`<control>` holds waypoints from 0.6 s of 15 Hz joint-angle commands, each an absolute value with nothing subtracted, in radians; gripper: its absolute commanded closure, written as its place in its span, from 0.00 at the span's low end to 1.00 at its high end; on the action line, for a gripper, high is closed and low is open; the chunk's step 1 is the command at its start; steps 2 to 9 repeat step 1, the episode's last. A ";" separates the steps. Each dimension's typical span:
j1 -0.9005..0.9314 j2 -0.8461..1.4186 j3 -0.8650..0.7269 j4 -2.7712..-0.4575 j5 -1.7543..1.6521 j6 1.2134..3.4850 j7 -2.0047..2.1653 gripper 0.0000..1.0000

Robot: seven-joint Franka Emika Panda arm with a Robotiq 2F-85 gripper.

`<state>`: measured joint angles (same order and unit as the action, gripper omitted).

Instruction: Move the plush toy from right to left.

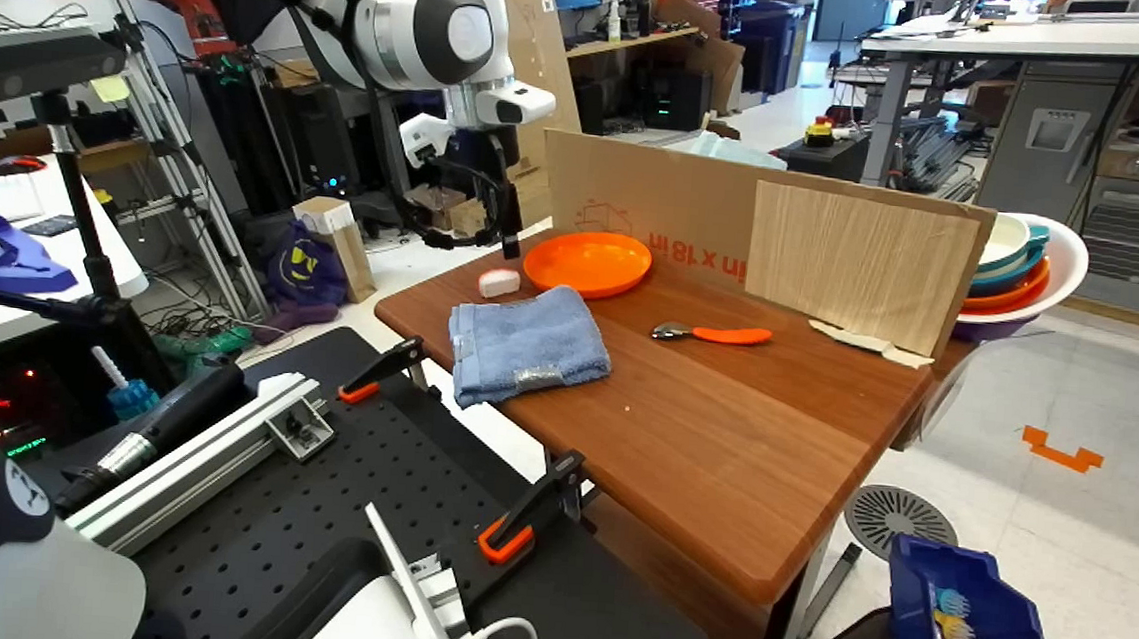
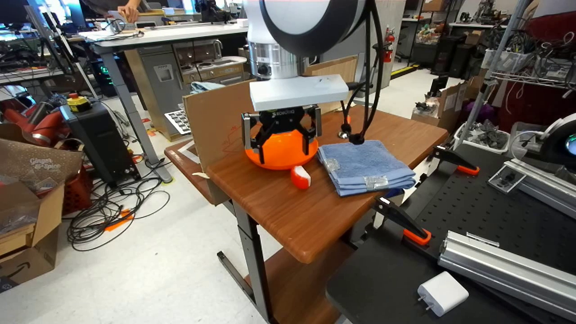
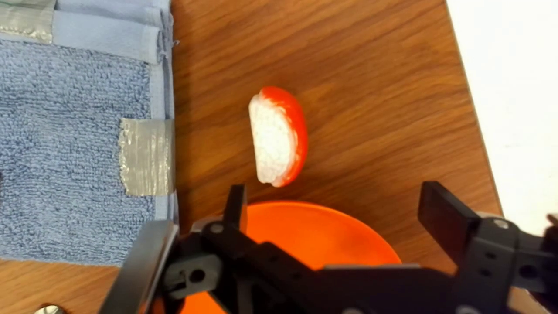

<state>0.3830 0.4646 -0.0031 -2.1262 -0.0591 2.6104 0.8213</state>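
One gripper (image 3: 333, 192) fills the lower part of the wrist view, its two jaws standing wide apart. Between them, at bottom centre, shows one orange plate (image 3: 314, 231), partly hidden by the gripper. One plush toy (image 3: 279, 137), white and red-orange, lies on the brown table (image 3: 370, 109) near the middle of that frame, just above the plate's rim, with a strip of wood between the two. Its long axis runs almost straight up and down there; the straight-edged white side faces left, the rounded red-orange side right. One folded blue cloth (image 3: 78, 174) takes up the left of the frame, two silvery tape patches (image 3: 146, 157) showing on it. In both exterior views the toy rests beside the plate and near the cloth. Farther out, in an exterior view, one orange-handled utensil (image 1: 729, 336) lies right of the frame's centre, its metal head to the left. One cardboard panel (image 1: 698, 203) stands above it in that frame, one wood-grain sheet (image 1: 859, 265) against its right part, and two black-and-orange clamps (image 1: 545, 493) sit left of centre and at lower centre.
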 commanded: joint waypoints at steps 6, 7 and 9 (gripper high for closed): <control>0.377 0.464 0.003 -2.125 -0.063 2.608 0.823 0.00; 0.377 0.464 0.003 -2.125 -0.063 2.608 0.823 0.00; 0.377 0.464 0.003 -2.125 -0.063 2.608 0.823 0.00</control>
